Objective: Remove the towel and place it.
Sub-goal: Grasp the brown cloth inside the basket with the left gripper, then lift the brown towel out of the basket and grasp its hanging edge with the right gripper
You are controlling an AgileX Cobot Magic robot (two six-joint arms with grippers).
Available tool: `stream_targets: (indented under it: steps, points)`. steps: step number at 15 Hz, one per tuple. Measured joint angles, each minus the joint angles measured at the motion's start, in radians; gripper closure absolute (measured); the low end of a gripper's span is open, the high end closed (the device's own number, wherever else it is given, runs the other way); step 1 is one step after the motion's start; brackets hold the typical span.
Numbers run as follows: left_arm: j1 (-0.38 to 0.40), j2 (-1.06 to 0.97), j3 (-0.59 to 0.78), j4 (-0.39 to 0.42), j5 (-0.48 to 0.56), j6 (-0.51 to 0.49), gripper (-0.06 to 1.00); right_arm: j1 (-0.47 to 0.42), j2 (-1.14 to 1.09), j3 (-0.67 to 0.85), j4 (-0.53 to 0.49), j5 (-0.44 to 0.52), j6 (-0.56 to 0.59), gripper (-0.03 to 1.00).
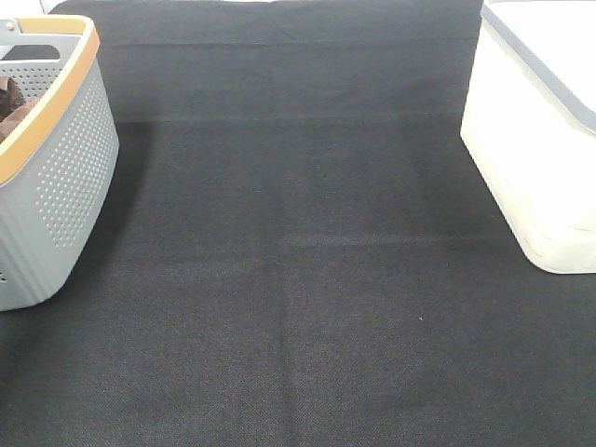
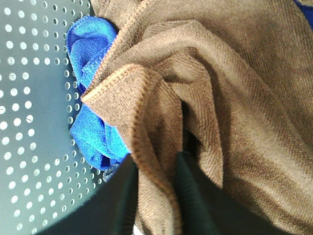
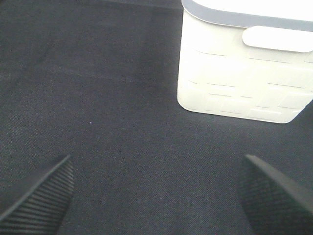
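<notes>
Flanking the towel [image 2: 230, 98], a blue cloth [image 2: 93, 134] touches the basket [image 2: 29, 122].

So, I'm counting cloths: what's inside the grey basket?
A brown towel bunched over a blue cloth; the basket floor beneath them is covered, so more cloths cannot be ruled out.

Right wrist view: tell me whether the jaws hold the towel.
No, the jaws stand wide apart over the black mat with nothing between them.
</notes>
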Motion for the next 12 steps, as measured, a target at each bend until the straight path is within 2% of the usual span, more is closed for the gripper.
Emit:
stream_targets:
  steps: [2,12]
  points:
    - [0.0,0.0,0.0,0.0,0.0,0.0,0.94,0.0,0.0,0.0,0.0,0.0,0.0,0.12]
    - [0.0,-0.203,-0.028,-0.001,-0.024,0.0,0.94,0.0,0.0,0.0,0.0,0.0,0.0,0.12]
